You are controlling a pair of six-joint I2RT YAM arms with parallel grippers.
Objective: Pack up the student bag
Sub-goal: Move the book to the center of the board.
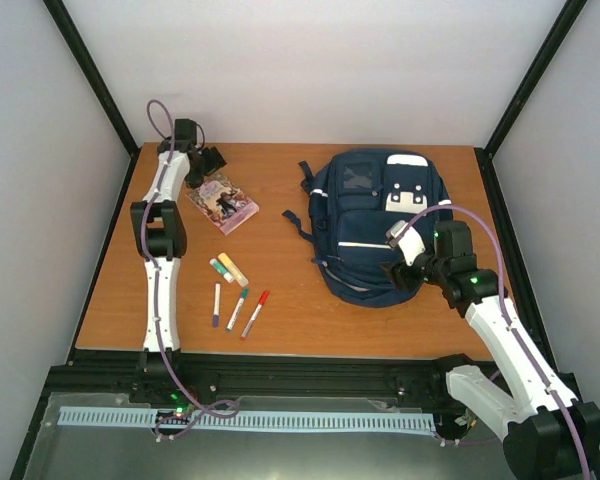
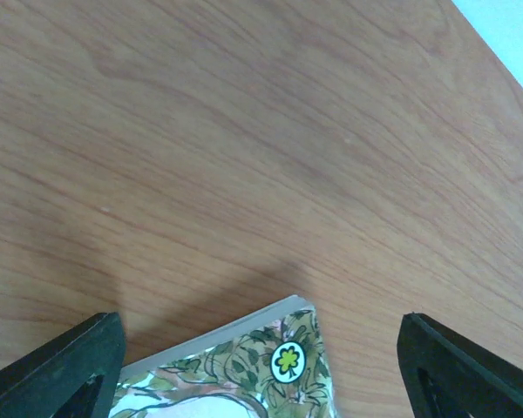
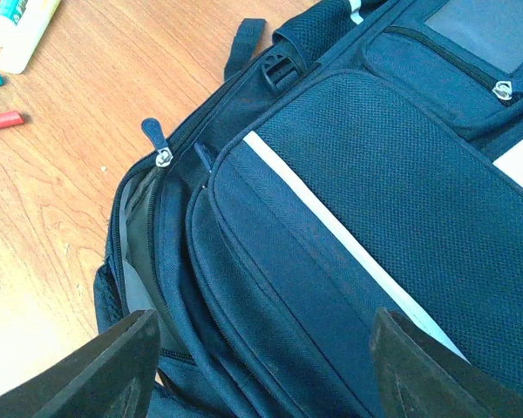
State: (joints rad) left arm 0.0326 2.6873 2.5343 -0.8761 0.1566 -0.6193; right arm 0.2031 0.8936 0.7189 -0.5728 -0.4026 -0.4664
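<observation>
The navy student bag (image 1: 375, 225) lies flat at the right of the table, its main zip partly open along the near left edge (image 3: 144, 226). My right gripper (image 1: 405, 272) hangs open just above the bag's near end, jaws wide over the front pocket (image 3: 331, 261). A small book with a green and pink cover (image 1: 221, 202) lies at the far left. My left gripper (image 1: 212, 165) is open above the book's far corner (image 2: 283, 361), which sits between the jaws. Three pens (image 1: 238, 308) and two highlighters (image 1: 227, 269) lie on the table between the arms.
The wooden table (image 1: 280, 170) is walled by white panels at back and sides. A black rail runs along the near edge (image 1: 300, 372). The bag's dark straps (image 1: 302, 215) stick out to its left. Highlighters and pen tips show in the right wrist view (image 3: 17, 26).
</observation>
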